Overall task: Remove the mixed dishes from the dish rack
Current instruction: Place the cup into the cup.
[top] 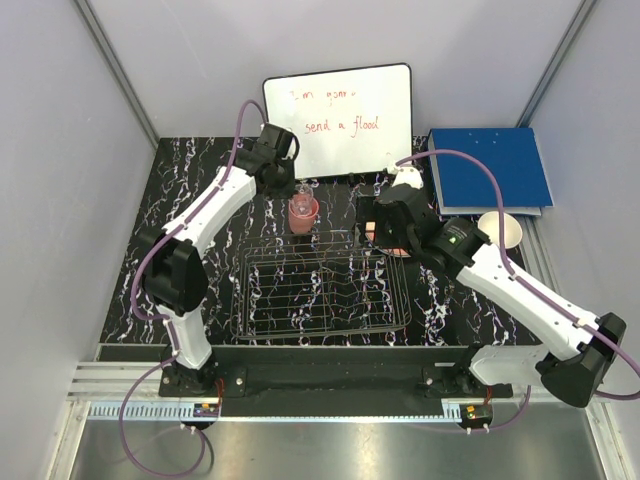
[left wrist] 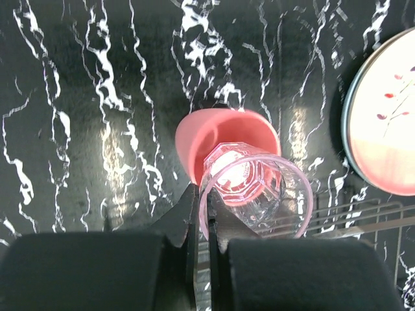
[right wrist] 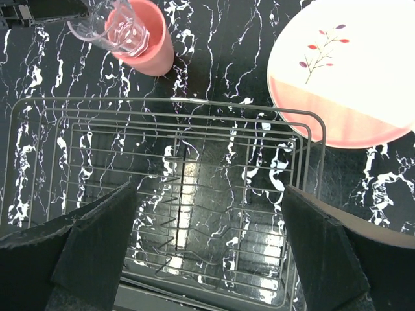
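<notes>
My left gripper (left wrist: 206, 223) is shut on the rim of the small clear glass (left wrist: 256, 184). It holds the glass tilted, with its base at the mouth of the pink cup (left wrist: 207, 136). The cup stands on the table just behind the dish rack (top: 325, 290). The rack shows nothing in it in the right wrist view (right wrist: 194, 123). My right gripper (right wrist: 211, 243) is open and empty above the rack's back right part. The cream plate with the pink band (right wrist: 350, 78) lies flat on the table behind the rack's right corner. The cream bowl (top: 503, 228) sits at the far right. I cannot pick out the blue-band plate.
A whiteboard (top: 340, 120) leans at the back, close behind the cup. A blue binder (top: 490, 168) lies at the back right, beside the bowl. Grey walls close in both sides.
</notes>
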`<state>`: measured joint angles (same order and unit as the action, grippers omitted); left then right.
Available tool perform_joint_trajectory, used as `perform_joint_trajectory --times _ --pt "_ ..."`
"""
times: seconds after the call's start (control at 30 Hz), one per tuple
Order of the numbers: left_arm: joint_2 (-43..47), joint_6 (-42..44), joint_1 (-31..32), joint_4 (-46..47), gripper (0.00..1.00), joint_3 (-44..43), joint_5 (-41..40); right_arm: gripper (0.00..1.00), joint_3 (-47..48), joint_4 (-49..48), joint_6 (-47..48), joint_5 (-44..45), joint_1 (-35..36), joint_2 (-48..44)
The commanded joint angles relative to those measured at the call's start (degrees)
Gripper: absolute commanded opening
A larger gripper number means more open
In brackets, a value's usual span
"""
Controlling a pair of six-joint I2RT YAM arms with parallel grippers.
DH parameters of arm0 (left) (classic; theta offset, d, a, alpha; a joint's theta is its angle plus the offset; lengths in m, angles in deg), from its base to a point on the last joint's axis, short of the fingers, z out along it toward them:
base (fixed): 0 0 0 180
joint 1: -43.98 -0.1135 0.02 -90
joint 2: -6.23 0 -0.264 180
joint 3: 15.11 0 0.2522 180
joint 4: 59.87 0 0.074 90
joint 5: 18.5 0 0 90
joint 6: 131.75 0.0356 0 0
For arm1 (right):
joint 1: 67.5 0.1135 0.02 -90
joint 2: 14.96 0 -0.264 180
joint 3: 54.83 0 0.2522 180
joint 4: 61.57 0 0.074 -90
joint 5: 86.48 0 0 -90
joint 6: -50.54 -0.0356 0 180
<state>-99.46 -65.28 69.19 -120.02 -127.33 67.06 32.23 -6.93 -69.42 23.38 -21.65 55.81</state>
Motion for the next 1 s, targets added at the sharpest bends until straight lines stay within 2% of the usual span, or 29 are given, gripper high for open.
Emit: perform_joint_trajectory --times 0.0,0.37,0.97 --pt "2.4 1.4 0.1 4.6 0.00 -2.5 0.7 0.99 -0.5 -2.9 -1.2 -0.3 0.0 0.6" --pt "0.1 2.3 0.0 4.6 0.00 -1.5 0.2 0.99 -0.7 -3.0 -0.5 0.3 0.0 1.6" --pt "4.0 3.3 -0.9 4.3 0.00 0.4 -2.6 0.99 -1.1 -4.0 -0.9 -0.8 0.0 2.5"
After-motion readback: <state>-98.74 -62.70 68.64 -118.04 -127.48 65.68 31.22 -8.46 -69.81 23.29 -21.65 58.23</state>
